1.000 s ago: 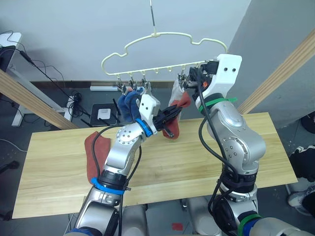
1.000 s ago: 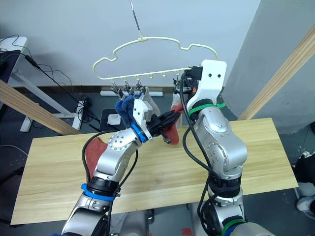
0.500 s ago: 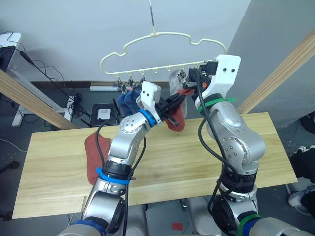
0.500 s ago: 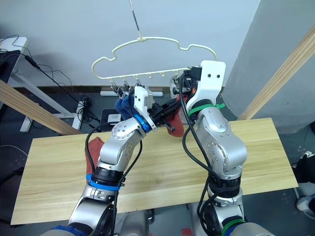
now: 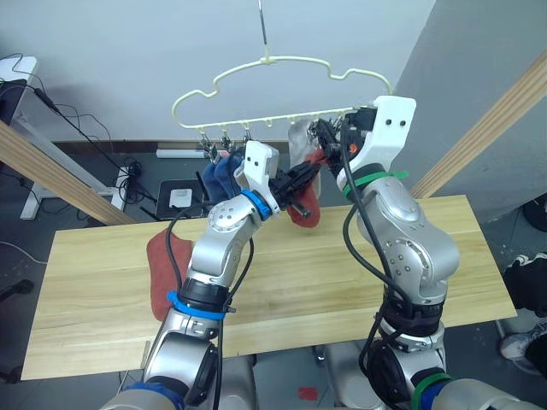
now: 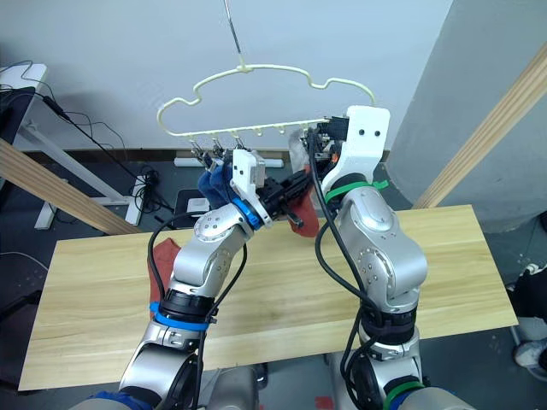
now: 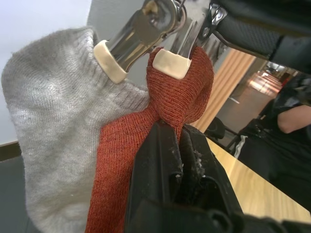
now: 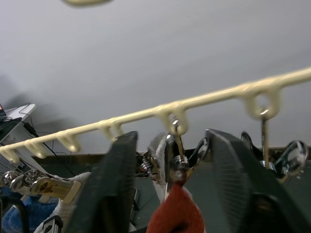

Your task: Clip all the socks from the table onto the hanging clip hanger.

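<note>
One rust-red sock (image 5: 159,272) lies on the table (image 5: 102,282), well below and to the left of my left gripper (image 7: 177,141). Two blue socks (image 5: 220,175) hang clipped on the clip hanger (image 5: 282,90), just left of that gripper's wrist. A grey sock (image 7: 53,141) hangs from its clip right beside the gripper.

Change over the last second: the left arm has lifted the second rust-red sock (image 7: 146,160) from mid-air up to the hanger's bar. In the left wrist view its cuff now sits between the cream pads of a silver clip (image 7: 171,63), directly above the fingertips. The left gripper is pinching the sock just under that clip.

The right gripper (image 8: 172,160) is spread, one finger either side of that clip's handles, the sock's top just below. I judge it has just released the clip; I cannot tell whether the pads bite yet.

If the clip holds, one sock on the table is left to hang.
</note>
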`<state>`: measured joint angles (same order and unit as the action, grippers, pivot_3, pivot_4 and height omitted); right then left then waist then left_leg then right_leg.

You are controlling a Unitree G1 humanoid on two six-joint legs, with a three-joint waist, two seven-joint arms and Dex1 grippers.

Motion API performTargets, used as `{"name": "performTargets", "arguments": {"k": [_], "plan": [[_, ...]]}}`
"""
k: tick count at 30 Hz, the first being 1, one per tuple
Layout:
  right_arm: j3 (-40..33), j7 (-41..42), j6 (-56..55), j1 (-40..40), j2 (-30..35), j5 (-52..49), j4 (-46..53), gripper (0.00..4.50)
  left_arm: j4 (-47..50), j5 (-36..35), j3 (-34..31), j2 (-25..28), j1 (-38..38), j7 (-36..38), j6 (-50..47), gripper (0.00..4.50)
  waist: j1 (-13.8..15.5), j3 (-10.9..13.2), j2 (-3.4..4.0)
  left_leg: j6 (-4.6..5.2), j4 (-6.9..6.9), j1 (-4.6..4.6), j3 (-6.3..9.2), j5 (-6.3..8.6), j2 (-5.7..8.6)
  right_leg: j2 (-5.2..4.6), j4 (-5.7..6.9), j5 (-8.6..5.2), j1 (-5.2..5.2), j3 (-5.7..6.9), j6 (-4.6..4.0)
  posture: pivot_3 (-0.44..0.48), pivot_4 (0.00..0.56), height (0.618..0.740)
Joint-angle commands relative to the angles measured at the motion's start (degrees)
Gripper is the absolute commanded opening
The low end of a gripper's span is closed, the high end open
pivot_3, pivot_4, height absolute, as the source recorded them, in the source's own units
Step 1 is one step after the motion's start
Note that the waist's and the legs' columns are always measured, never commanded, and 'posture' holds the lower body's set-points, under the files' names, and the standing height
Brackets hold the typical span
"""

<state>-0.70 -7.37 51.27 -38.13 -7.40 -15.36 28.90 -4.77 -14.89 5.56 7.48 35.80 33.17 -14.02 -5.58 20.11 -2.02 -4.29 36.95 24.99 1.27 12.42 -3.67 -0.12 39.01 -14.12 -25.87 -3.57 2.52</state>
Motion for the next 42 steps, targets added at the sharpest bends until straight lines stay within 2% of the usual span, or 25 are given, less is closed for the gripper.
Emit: {"name": "performTargets", "arguments": {"k": [1, 6, 8, 13, 16, 25, 29, 35, 42], "plan": [[1.38, 1.68, 1.44, 1.11, 0.18, -1.97, 4.86, 3.07, 1.77, -0.30, 0.01, -0.33, 1.38, 0.64, 1.77, 0.00, 0.01, 0.00, 0.00, 0.00, 0.00, 0.00, 0.00, 0.00, 0.00, 0.00, 0.00, 0.00, 0.00, 0.00, 0.00, -0.167, 0.314, 0.740], [2.16, 2.78, 3.28, 2.29, 1.80, -2.55, 7.52, 3.07, 1.83, -0.30, 0.19, -0.01, 1.25, 0.35, 0.48, 0.00, 0.01, 0.00, 0.00, 0.00, 0.00, 0.00, 0.00, 0.00, 0.01, 0.00, 0.00, 0.00, 0.00, 0.00, 0.00, -0.167, 0.314, 0.740], [2.78, 3.54, 4.66, 3.20, 3.20, -2.80, 9.26, 3.13, 1.88, -0.17, 0.25, 0.38, 0.87, 0.32, -0.19, 0.56, 0.02, -0.01, -0.01, 0.00, 0.00, 0.00, 0.01, 0.00, 0.00, 0.00, 0.01, 0.00, 0.00, 0.00, 0.00, -0.173, 0.314, 0.740], [5.05, 8.47, 8.52, 7.30, 12.93, -3.31, 18.20, 3.13, 2.72, 0.64, 1.92, 3.36, -1.66, 3.93, 1.00, 2.05, 0.00, 0.00, -0.01, 0.00, -0.01, 0.00, -0.01, 0.00, 0.02, -0.01, -0.04, -0.01, 0.01, -0.01, 0.01, -0.177, 0.316, 0.740], [3.42, 8.34, 9.28, 8.13, 13.31, -4.04, 19.39, 3.13, 3.75, -0.19, 2.62, 4.39, -3.14, 6.57, 1.37, 2.92, -0.11, 0.00, -0.01, 0.00, 0.00, -0.02, 0.01, 0.00, 0.01, 0.00, -0.01, -0.01, 0.01, 0.00, 0.01, -0.178, 0.316, 0.740], [1.07, 7.99, 8.99, 9.94, 15.39, -3.32, 21.66, 3.13, 4.96, -0.67, 2.40, 5.44, -6.06, 9.56, 4.18, 2.92, -0.11, -0.01, -0.01, 0.00, 0.04, -0.05, 0.00, -0.01, 0.01, 0.00, 0.01, 0.00, 0.05, -0.01, 0.03, -0.182, 0.319, 0.740], [0.22, 5.35, 6.24, 9.76, 17.04, 0.94, 20.56, 3.13, 8.92, -4.46, 0.86, 9.76, -7.87, 15.42, 2.39, 2.92, -0.42, -0.01, -0.01, 0.00, 0.02, -0.05, 0.00, -0.01, 0.00, 0.02, 0.00, 0.00, 0.05, -0.02, 0.03, -0.182, 0.319, 0.740], [0.44, 4.29, 3.75, 10.13, 17.63, 4.01, 17.92, 3.13, 11.20, -7.66, -0.68, 12.79, -6.47, 18.14, -0.07, 2.92, -0.50, -0.01, -0.01, 0.00, 0.03, -0.05, 0.01, -0.01, 0.00, 0.01, 0.00, -0.02, 0.05, -0.01, 0.05, -0.170, 0.321, 0.740], [1.12, 4.32, 3.22, 10.46, 17.16, 5.28, 16.78, 3.13, 11.61, -8.67, -1.11, 13.84, -4.82, 18.74, -1.10, 2.92, -0.48, -0.01, -0.01, 0.00, 0.02, -0.05, 0.00, -0.01, 0.00, 0.01, -0.01, -0.01, 0.05, -0.02, 0.04, -0.166, 0.321, 0.740]]}}
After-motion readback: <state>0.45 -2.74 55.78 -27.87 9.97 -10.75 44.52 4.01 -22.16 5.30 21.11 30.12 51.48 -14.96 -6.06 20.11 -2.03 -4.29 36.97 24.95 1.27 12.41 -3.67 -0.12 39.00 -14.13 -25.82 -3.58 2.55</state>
